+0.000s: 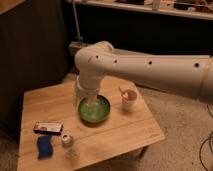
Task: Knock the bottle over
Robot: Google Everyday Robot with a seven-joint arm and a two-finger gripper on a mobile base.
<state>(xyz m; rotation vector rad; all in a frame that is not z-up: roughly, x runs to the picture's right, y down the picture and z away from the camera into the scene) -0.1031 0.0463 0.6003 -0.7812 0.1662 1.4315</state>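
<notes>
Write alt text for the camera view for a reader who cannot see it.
A white robot arm reaches down with its gripper over a green bowl on a wooden table; the clear bottle stands upright near the front edge, untouched.
</notes>
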